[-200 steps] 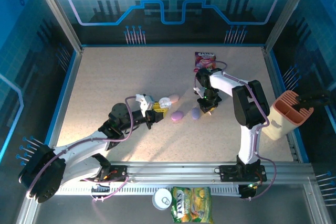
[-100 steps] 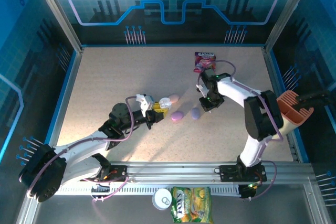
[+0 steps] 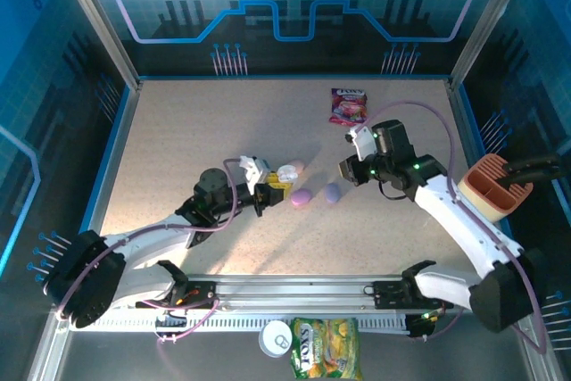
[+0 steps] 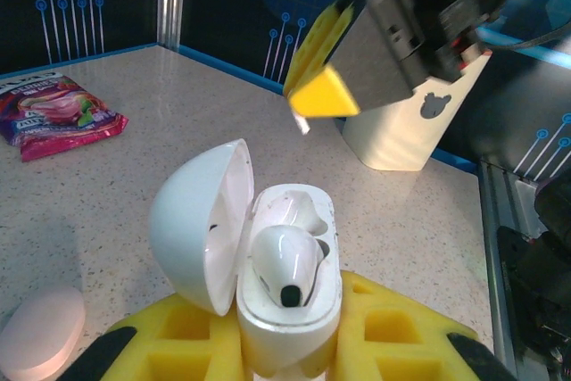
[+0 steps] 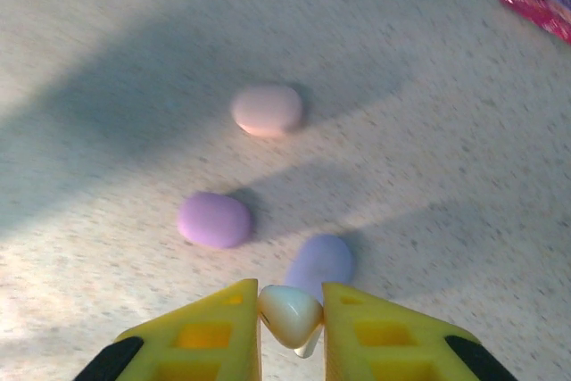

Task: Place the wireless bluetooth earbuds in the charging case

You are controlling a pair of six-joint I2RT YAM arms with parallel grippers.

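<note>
Transfer step: right hand (image 3: 346,169) pinches a white earbud (image 5: 290,312); left hand (image 3: 266,187) clamps the open charging case (image 4: 294,323). Next probably calls for aligning it over the free well (image 4: 287,205).

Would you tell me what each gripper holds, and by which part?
Left gripper: open white charging case, by its base. Right gripper: white earbud, by its rounded body.

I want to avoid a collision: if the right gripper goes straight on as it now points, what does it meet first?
Probably the bluish case just ahead of the right gripper; depth is unclear.
</note>
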